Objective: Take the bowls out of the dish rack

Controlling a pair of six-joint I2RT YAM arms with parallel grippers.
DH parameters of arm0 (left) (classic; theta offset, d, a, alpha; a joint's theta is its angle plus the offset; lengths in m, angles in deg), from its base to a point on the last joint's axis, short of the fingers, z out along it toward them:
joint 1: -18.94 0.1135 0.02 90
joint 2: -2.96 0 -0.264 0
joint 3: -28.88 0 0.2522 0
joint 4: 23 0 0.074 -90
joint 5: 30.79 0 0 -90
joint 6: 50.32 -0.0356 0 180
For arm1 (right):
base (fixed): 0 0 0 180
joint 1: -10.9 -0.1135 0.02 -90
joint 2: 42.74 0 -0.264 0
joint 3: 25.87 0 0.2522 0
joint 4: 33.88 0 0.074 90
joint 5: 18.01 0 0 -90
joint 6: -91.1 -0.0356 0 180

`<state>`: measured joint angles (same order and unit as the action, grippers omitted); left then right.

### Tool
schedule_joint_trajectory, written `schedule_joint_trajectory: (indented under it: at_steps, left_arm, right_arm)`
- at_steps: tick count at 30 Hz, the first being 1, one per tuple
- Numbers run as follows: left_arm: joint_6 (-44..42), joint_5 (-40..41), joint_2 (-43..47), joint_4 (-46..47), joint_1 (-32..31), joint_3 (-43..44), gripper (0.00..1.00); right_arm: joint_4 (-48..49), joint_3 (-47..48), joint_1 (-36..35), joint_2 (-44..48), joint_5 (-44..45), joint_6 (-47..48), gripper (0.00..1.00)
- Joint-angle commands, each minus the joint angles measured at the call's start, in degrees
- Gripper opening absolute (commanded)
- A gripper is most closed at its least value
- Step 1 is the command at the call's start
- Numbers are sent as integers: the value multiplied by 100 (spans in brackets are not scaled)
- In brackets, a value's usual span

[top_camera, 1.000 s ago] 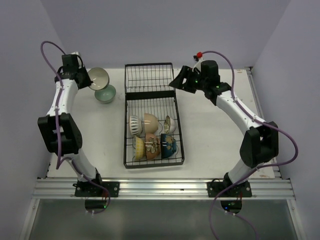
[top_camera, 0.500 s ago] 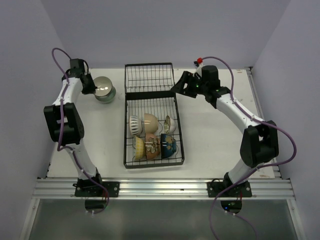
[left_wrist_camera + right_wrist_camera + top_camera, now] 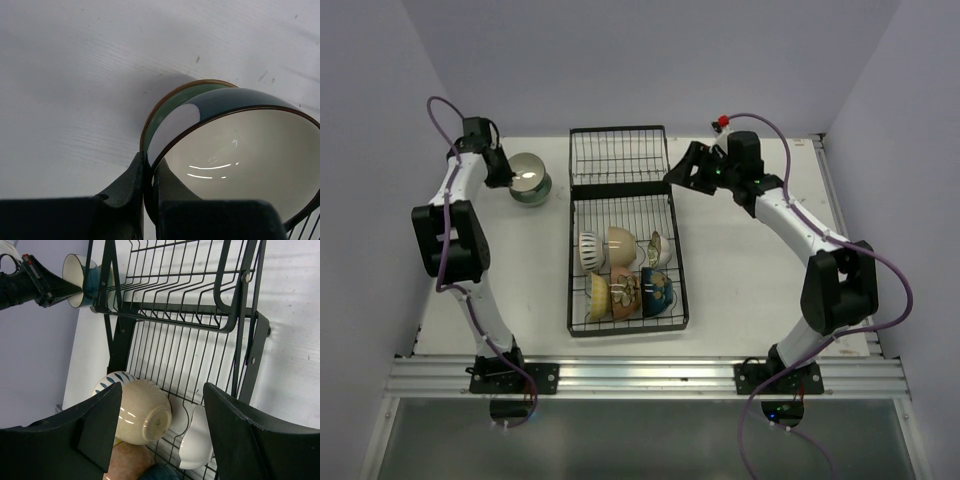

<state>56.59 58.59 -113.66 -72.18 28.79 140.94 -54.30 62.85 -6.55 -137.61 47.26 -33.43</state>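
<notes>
Left wrist: left pincer clamped on rim of dark bowl, bowl angled over green bowl just ahead, dish rack to its right; I'd level it, lower, then release gently.

Lab booth: lilac walls, aluminium rail.

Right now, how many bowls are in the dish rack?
6, all in the near section of the dish rack. Far row: striped bowl, beige bowl, white bowl. Near row: yellow bowl, peach bowl, blue bowl. Another could hide behind these.
</notes>
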Motion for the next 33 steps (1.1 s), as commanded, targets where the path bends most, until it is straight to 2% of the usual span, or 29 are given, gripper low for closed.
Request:
schedule_joint_trajectory:
  at_steps: [1,11,24,33]
  left_arm:
    - [50,-8,78,246,-44,146,0]
    - [-12,36,60,255,-53,14,10]
    - [-38,-26,51,246,-150,-223,13]
    - [-47,36,95,220,-185,-312,24]
  right_arm:
    - [323,-69,49,-5,-208,-46,70]
    - [402,-148,67,-58,-269,-72,70]
    - [463,-227,102,-93,-295,-107,70]
    - [455,-245,111,-67,-331,-116,70]
